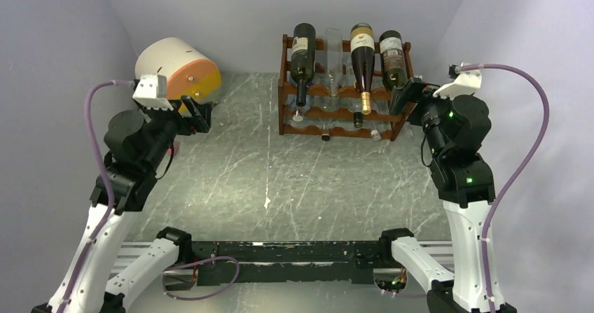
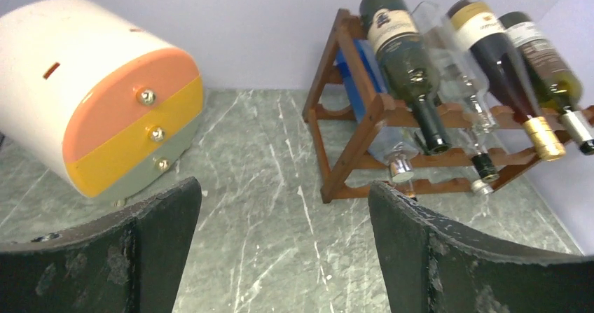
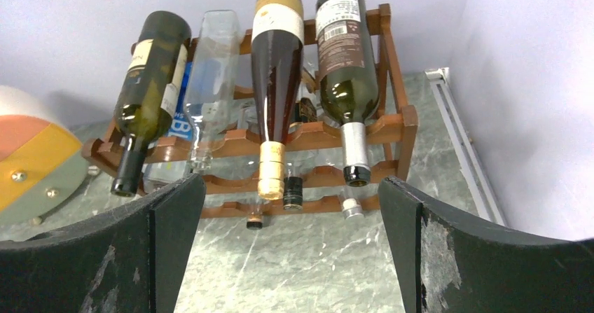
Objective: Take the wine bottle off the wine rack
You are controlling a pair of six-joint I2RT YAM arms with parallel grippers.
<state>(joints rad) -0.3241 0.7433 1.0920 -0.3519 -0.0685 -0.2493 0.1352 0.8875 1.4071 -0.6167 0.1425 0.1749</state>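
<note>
Two fingers of the right gripper (image 3: 291,187) stood spread and empty before the wine rack (image 3: 396,127); the left gripper (image 2: 284,187) gaped too, well left of the rack. The wine bottle (image 3: 343,61) lay on the rack's top tier at its right end, just beside a gold-foiled bottle (image 3: 277,68). A crooked pull could likely drag that neighbour off.

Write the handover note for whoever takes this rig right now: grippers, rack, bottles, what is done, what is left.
Left gripper: open, empty, above the table, left of the rack.
Right gripper: open, empty, facing the rack's right end, near the rightmost top bottle.
That bottle is one of four lying on the top tier; more lie below.
Done: nothing yet; no bottle is gripped.
Left: grip a bottle, probably the rightmost, and draw it out of the rack.
</note>
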